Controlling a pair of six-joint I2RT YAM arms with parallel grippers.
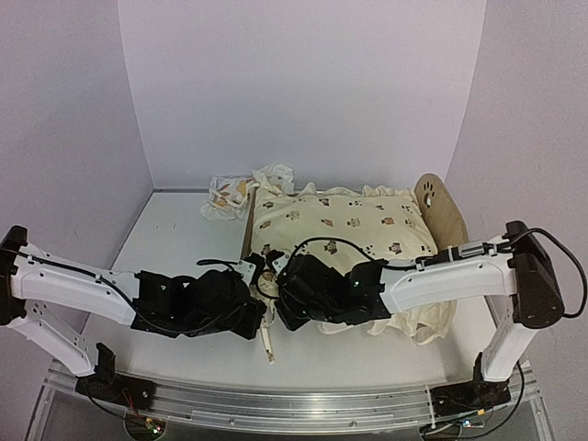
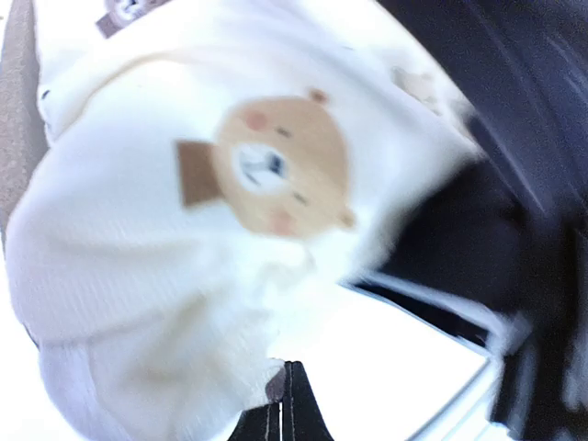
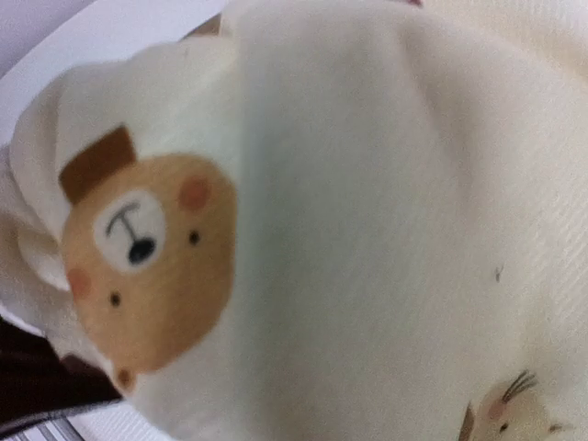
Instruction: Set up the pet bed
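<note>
quilt (image 1: 340, 225) over pet bed (image 1: 439, 207), pillow (image 1: 225, 195) behind

No readable text or numbers; quilt (image 1: 340, 225) prints seemingly pictures only; views blurred.

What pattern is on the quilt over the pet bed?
The quilt is cream with brown bear faces; the right wrist view shows it best.

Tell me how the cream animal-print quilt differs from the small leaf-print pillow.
The cream animal-print quilt is much larger than the small leaf-print pillow. The quilt lies spread over the plywood bed frame; the pillow sits crumpled on the white table by the bed's far left corner. The quilt shows bears and paws, the pillow orange leaves. Both are pale, soft fabric.
</note>
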